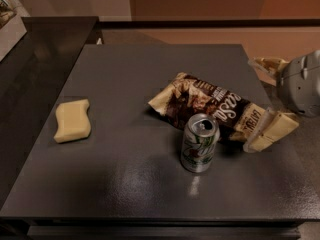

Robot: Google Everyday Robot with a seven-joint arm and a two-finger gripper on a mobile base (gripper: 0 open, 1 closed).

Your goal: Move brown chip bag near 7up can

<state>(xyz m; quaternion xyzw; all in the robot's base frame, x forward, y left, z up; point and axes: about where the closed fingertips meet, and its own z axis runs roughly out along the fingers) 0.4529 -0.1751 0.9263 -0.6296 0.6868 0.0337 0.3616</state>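
Observation:
The brown chip bag (207,101), crinkled dark brown and cream with white lettering, lies flat on the dark table (140,69), right of centre. The 7up can (199,144) stands upright right in front of the bag, touching or nearly touching its front edge. My gripper (267,98) comes in from the right edge, open. One cream finger (272,131) rests at the bag's right end and the other finger (265,64) is spread away behind it. The bag's right end lies between them, not clamped.
A pale-yellow wavy sponge (73,120) lies on the left part of the table. A darker counter (35,49) adjoins the table on the left. The table's front edge runs well below the can.

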